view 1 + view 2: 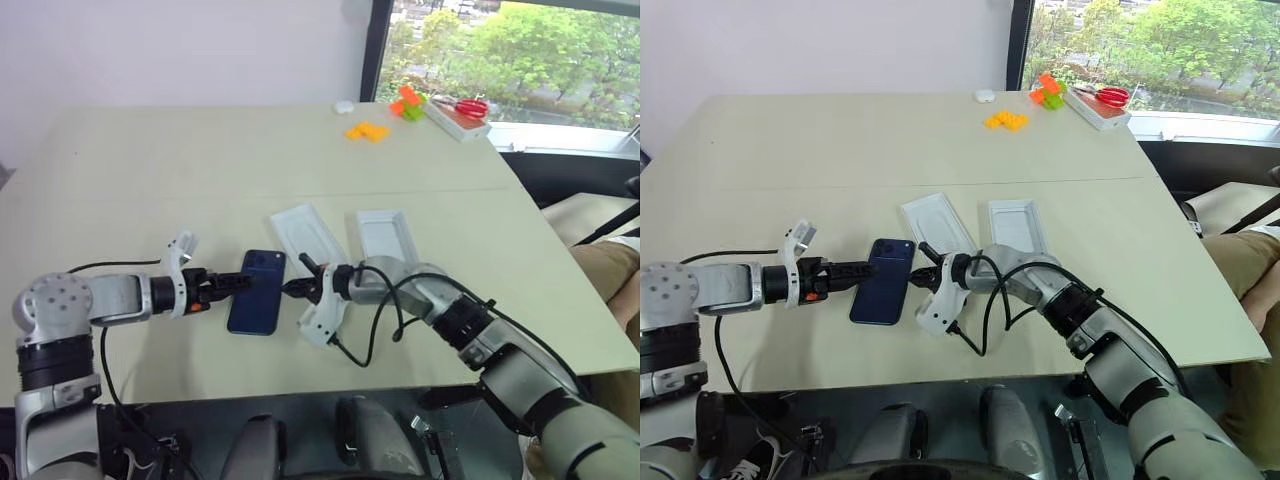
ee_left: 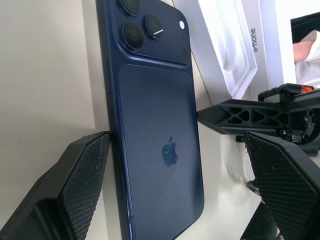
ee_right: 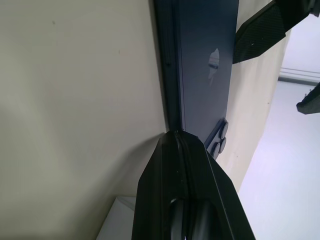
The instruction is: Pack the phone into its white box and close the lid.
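Centrally on the pale beige tabletop [image 1: 150, 170] lies the slim dark navy-blue smartphone [image 1: 256, 291], glossy back up, its camera cluster at the far end. The left gripper [image 1: 243, 283] reaches in from the phone's left side with its two black fingers spread wide; in the left wrist view one textured finger [image 2: 82, 175] sits just beside the phone's long edge and the other stands off past the opposite edge, so the phone lies between them ungrasped. The right gripper [image 1: 292, 289] comes from the right with its fingers pressed together, holding nothing, their joined tip touching the phone's right long edge. Just behind the phone, two shallow white rectangular cardboard pieces lie side by side: the white box [image 1: 306, 237] nearer the phone, and the lid [image 1: 386, 236] to its right.
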Available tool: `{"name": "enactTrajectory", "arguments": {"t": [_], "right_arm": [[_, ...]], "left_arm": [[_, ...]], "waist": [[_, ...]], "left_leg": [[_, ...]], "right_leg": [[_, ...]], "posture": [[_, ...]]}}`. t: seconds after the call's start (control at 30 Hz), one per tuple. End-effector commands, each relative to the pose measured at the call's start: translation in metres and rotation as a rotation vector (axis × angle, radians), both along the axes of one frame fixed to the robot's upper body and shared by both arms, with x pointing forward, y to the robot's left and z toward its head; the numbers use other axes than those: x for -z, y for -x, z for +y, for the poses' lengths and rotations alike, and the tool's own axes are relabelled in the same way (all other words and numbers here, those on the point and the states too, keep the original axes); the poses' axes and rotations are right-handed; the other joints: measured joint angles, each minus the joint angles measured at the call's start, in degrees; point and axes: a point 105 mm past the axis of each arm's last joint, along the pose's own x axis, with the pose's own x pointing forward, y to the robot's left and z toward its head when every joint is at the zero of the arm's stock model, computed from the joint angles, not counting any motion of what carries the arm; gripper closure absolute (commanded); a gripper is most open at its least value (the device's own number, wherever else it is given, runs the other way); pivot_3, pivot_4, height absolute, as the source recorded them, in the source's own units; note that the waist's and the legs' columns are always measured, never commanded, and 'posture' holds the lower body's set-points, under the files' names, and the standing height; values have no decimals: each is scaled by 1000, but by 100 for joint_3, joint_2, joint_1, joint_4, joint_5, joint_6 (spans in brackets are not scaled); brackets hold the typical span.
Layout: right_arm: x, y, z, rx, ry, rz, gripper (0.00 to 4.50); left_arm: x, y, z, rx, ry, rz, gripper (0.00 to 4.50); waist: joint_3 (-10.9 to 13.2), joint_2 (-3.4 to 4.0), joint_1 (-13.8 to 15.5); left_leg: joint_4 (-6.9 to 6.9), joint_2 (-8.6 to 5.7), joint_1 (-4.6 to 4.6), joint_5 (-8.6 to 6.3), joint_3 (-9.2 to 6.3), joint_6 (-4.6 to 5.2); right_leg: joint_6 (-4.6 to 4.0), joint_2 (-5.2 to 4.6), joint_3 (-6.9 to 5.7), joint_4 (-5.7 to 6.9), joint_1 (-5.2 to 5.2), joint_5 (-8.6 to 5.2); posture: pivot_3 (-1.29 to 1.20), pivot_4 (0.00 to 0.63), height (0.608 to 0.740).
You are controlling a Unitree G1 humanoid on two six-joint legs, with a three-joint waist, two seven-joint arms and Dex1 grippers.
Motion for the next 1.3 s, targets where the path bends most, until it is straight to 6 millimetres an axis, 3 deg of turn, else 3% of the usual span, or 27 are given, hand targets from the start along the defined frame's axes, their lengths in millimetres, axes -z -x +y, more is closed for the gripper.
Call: {"name": "enactTrajectory", "arguments": {"t": [0.03, 0.37, 0.43, 0.9, 1.0, 1.23, 1.3], "right_arm": [[22, 15, 13, -41, 34, 55, 4500], [24, 16, 3, -39, 42, 68, 4500], [21, 15, 2, -37, 32, 70, 4500], [6, 7, -5, -21, 11, 49, 4500], [6, 8, -5, -23, 10, 50, 4500], [0, 5, -10, -10, 2, 51, 4500], [-1, 5, -11, -8, 2, 51, 4500]], "left_arm": [[1, 10, -28, 113, 119, 37, 31], [-35, 15, -43, 177, 261, -16, 31], [-26, 18, -40, 170, 163, 0, 31], [-8, 14, -31, 2, 128, 38, 31], [-5, 15, -35, -12, 139, 46, 801], [5, 16, -37, -63, 148, 61, 4216], [7, 16, -36, -83, 153, 62, 4479]], "waist": [[-6, 1, 3], [-12, -21, -45], [-10, -17, -46], [0, -12, 40], [1, -11, 44], [11, -1, 62], [15, 5, 62]], "left_leg": [[0, 0, 0, 0, 0, 0], [-10, 8, -23, 1, -5, -3], [-18, 9, -21, 1, -9, -3], [-18, 0, -29, 1, -9, -2], [-17, -3, -29, 1, -8, -2], [-18, -6, -33, 1, -8, -1], [-17, -7, -32, 1, -8, -1]], "right_leg": [[0, 0, 0, 0, 0, 0], [3, -3, 1, 4, -31, -2], [-9, -2, 0, 5, -32, -10], [-23, -1, -4, -6, -31, -23], [-22, -4, -3, -8, -30, -24], [-14, -7, -4, -11, -31, -29], [-8, -8, -5, -14, -28, -33]], "posture": [[0, 150, 740], [0, 150, 740], [0, 150, 740], [0, 150, 740], [0, 150, 740], [0, 150, 740], [0, 150, 740]]}}
